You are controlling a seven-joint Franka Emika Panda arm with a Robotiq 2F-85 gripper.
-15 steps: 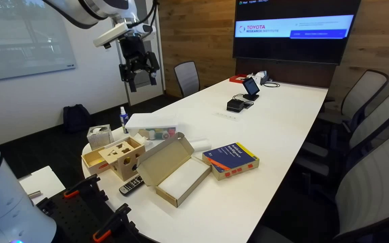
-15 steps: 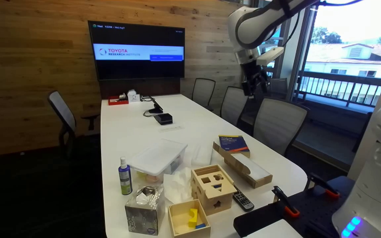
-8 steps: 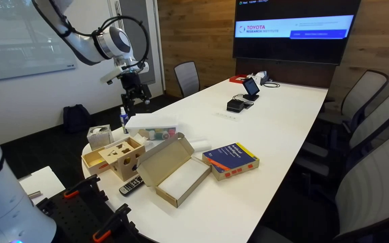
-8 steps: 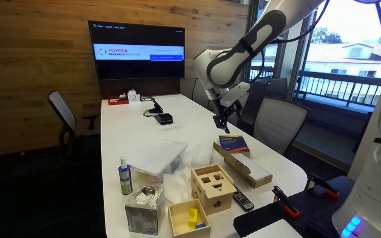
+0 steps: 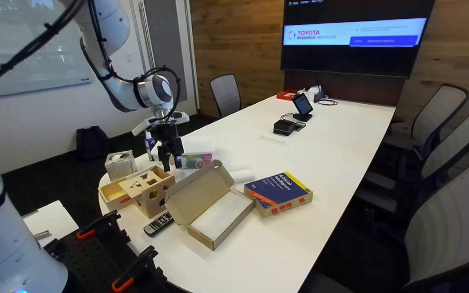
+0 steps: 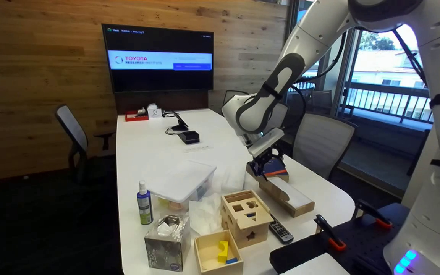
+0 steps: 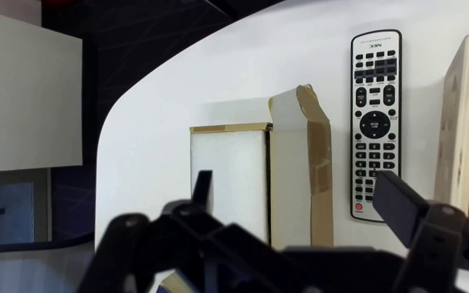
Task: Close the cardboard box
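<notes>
Closer to the open cardboard box (image 5: 234,223) than a second ago, the claw (image 7: 294,175) hangs by the raised lid (image 5: 202,193), spread wide, gripping nothing. That box sits on the white surface (image 5: 267,244) between an NEC remote (image 7: 375,126) and the book (image 5: 279,189) Artificial Intelligence; on the wall screen (image 5: 352,57) I read TOYOTA RESEARCH INSTITUTE.

Gripper (image 7: 293,183), jaws apart, over open cardboard box (image 7: 289,175); remote control (image 7: 375,122) beside it
</notes>
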